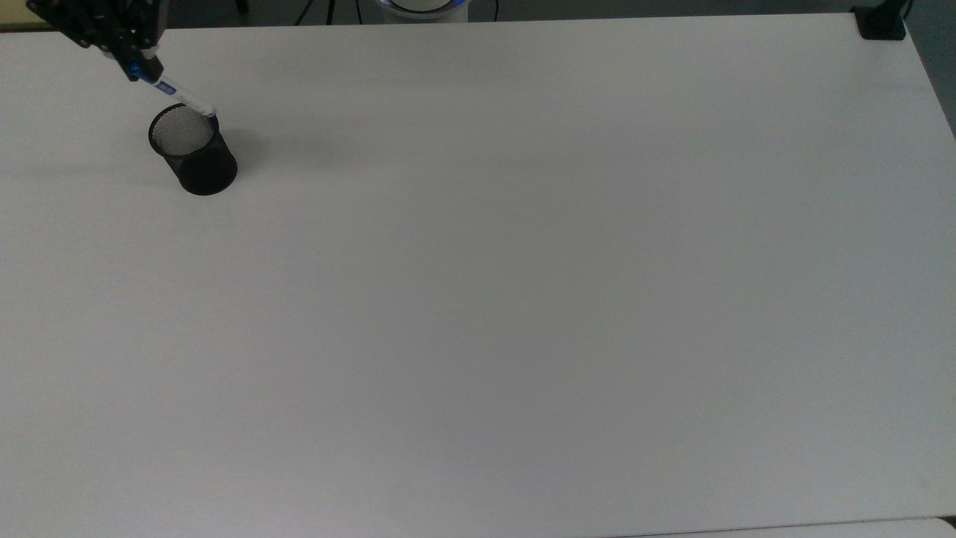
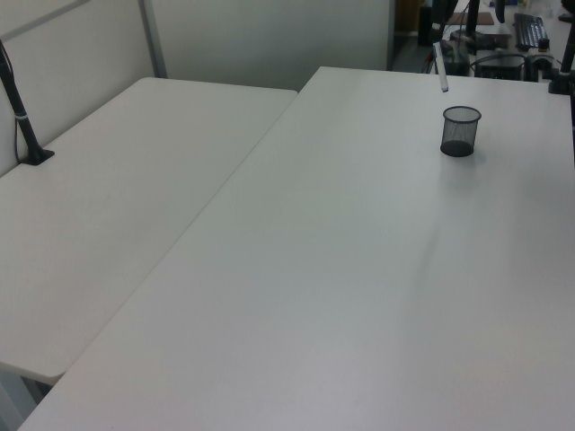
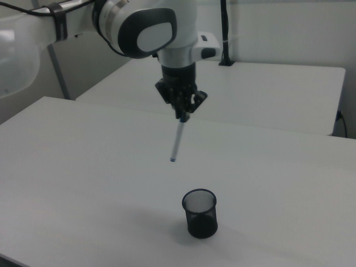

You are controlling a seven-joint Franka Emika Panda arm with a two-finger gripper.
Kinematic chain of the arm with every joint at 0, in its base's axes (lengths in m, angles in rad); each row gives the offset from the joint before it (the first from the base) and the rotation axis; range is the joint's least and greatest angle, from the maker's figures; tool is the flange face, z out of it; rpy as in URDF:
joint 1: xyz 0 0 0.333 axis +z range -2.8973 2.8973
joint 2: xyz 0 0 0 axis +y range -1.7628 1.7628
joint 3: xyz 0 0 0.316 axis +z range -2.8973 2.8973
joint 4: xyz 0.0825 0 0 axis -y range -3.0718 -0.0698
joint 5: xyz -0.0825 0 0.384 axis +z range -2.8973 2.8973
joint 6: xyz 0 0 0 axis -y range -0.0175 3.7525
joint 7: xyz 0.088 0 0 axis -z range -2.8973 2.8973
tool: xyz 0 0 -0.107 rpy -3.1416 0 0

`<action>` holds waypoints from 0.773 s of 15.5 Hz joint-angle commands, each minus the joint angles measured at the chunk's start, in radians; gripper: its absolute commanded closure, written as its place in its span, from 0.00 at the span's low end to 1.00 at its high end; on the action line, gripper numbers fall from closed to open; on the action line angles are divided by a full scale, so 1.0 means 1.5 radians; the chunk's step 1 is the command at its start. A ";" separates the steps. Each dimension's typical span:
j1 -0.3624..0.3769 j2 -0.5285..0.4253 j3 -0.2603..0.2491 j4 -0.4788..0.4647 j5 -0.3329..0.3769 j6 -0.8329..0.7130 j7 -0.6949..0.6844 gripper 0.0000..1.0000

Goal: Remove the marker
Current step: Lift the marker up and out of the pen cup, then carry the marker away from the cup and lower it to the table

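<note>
The marker [image 3: 177,140] hangs in the air, clamped at its upper, blue-capped end between the jaws of the gripper [image 3: 183,113]. Its white barrel runs down from the jaws at a slight tilt, and its small blue end tip is the lowest point, clear of everything below it. In the top view the marker [image 1: 173,91] slants away from the gripper [image 1: 137,69] toward the top view's lower right, with a blue label band just past the jaws and the far tip lying over the rim of the cup. In the left view the marker [image 2: 441,70] is a thin pale stroke well above the cup.

Below the jaws stands a black mesh cup [image 3: 200,213], upright on the tabletop [image 3: 100,183], its mouth open. In the right view there is a plain gap of air between the marker's tip and the cup's rim, and the cup sits lower and toward the right view's right of the jaws. In the top view the mesh cup [image 1: 193,150] is just below and to the top view's right of the jaws; in the left view the mesh cup [image 2: 460,131] stands beneath them.

Above the jaws rises the white arm [image 3: 156,30]. The white tabletop [image 1: 523,284] spreads wide away from the jaws. Beyond the jaws in the right view stands a second white table [image 3: 278,92].
</note>
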 commanded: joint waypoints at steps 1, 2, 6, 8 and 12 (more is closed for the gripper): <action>0.076 0.009 0.003 -0.012 0.014 -0.065 0.011 0.81; 0.093 0.019 0.003 -0.013 0.013 -0.070 0.035 0.81; 0.158 0.053 0.003 -0.020 0.009 -0.098 0.089 0.81; 0.189 0.072 0.003 -0.028 0.005 -0.098 0.098 0.81; 0.261 0.142 0.002 -0.029 -0.050 -0.072 0.137 0.81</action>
